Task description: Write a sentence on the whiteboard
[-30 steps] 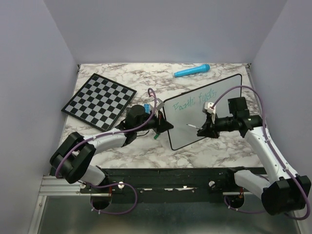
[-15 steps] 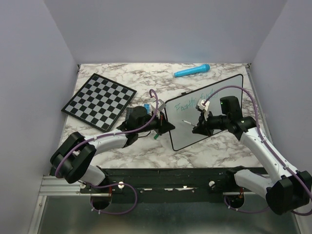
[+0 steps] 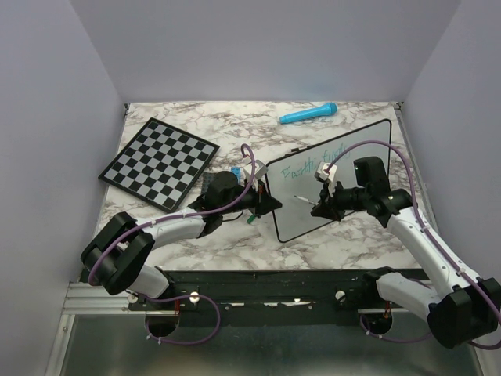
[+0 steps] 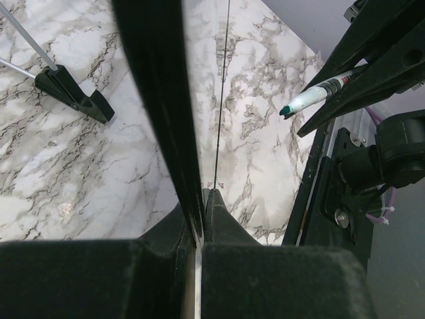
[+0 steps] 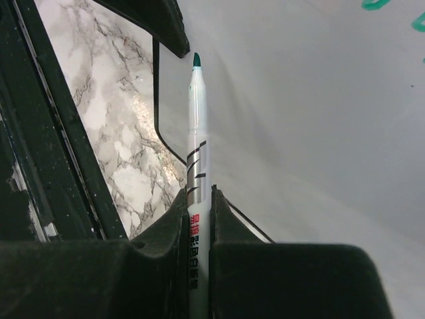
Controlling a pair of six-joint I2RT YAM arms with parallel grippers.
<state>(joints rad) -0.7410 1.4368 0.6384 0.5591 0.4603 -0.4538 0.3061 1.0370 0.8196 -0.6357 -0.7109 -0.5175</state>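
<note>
The whiteboard (image 3: 301,223) stands tilted on the marble table, with teal words reading roughly "Faith fuels" (image 3: 313,165) as the one line of the sentence I can see. My left gripper (image 3: 266,205) is shut on the board's left edge (image 4: 166,100). My right gripper (image 3: 321,207) is shut on a white marker with a green tip (image 5: 198,133). The tip points at the blank board (image 5: 319,119) below the writing; I cannot tell whether it touches. The marker also shows in the left wrist view (image 4: 312,98).
A black-and-white chessboard (image 3: 159,161) lies at the back left. A blue microphone-shaped object (image 3: 308,114) lies at the back behind the whiteboard. A small teal cap (image 3: 250,220) lies below my left gripper. A black board foot (image 4: 73,93) rests on the marble.
My right arm's wrist has swung left over the board, and the marker tip has shifted slightly left. My left gripper keeps its hold on the board's edge.
</note>
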